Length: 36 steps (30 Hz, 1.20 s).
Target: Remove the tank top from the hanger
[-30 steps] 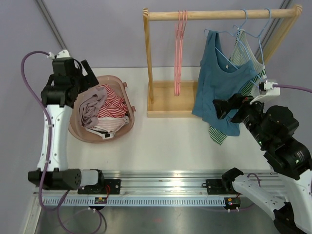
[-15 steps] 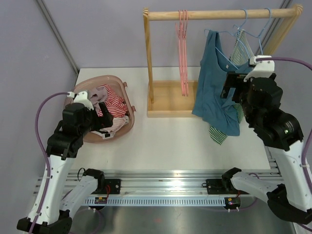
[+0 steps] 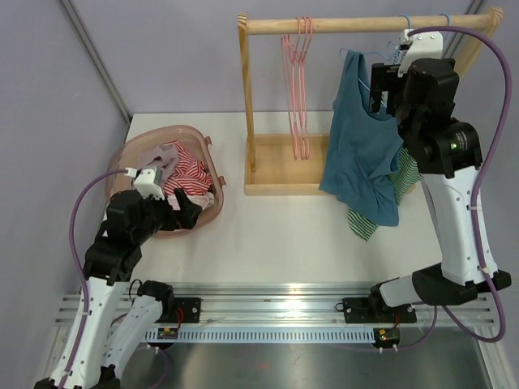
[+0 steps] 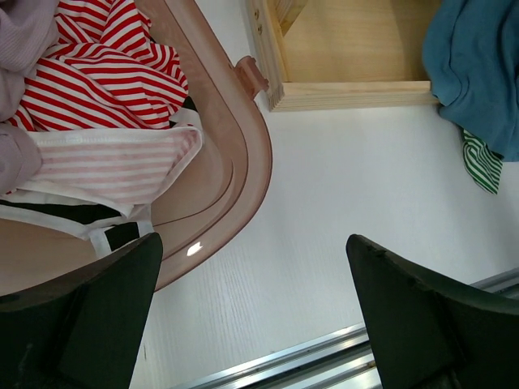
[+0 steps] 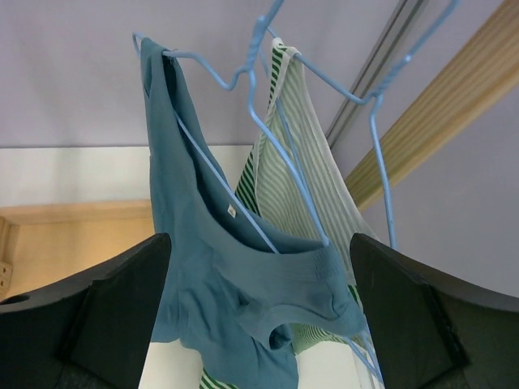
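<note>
While I'm watching from my desk, the teal tank top (image 3: 361,154) is hanging on a blue hanger (image 5: 243,81) off the wooden rack (image 3: 365,24), toward the right end of the rail. From the right wrist cam, one strap is hooked over the hanger's left tip and the wire runs down across the neck opening. A green striped top (image 5: 300,162) sits right behind it on a second blue hanger. The right gripper (image 5: 259,243) is up high near the rail, close to the tank top's shoulder, with its fingers spread wide and nothing pinched between them. The left gripper (image 4: 253,267) is up above the rim of the pink basket (image 4: 243,154), also wide and empty. That basket has a red striped shirt (image 4: 105,73) and other laundry piled in it. Some pink hangers (image 3: 296,89) dangle bare near the rack's left post.
</note>
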### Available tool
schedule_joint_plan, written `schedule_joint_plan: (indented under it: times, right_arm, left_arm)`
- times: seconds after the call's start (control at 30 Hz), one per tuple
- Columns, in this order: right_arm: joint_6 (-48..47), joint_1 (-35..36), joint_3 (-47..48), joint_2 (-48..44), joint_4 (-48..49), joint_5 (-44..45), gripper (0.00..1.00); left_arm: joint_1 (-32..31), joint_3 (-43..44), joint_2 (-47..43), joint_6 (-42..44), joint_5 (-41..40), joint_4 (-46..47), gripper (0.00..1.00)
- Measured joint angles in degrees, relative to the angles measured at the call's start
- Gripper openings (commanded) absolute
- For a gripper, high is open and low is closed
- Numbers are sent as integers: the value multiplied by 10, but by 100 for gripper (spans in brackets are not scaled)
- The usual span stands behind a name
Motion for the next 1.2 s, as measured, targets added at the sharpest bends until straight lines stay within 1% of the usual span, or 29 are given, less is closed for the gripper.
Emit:
schedule_joint_plan:
  times: [0.2,0.33,0.47,0.5,0.63,0.8,0.83,0.9,0.97,1.2]
  right_arm:
    - [-13,-44,97,92,-35,-54,97]
    - [-13,-77,130,134,-52,-91,95]
    - [-10,-95,134,153,-71,-136,72]
    - [-8,-98,134,155,-76,-152,65]
    - [2,-101,135,155,-87,-214,53]
    - [9,-102,135,154,-92,-256,29]
    - [10,-102,135,154,-92,-259,28]
    - [14,-102,135,154,-92,-263,19]
    - [20,-102,135,154,-92,-266,0]
    - [48,-102,153,154,-103,-299,0]
  left_arm:
    - [0,-2,2,0,9,11,99]
    - [0,-3,4,1,13,13,99]
    - [0,-3,7,2,17,14,99]
    - [0,-3,7,3,17,14,99]
    - [0,-3,11,4,20,18,99]
    - [0,-3,14,4,20,19,99]
    - [0,-3,13,4,20,20,99]
    - [0,-3,13,4,22,21,99]
    - [0,-3,13,4,22,21,99]
    - [0,-5,14,4,24,22,99]
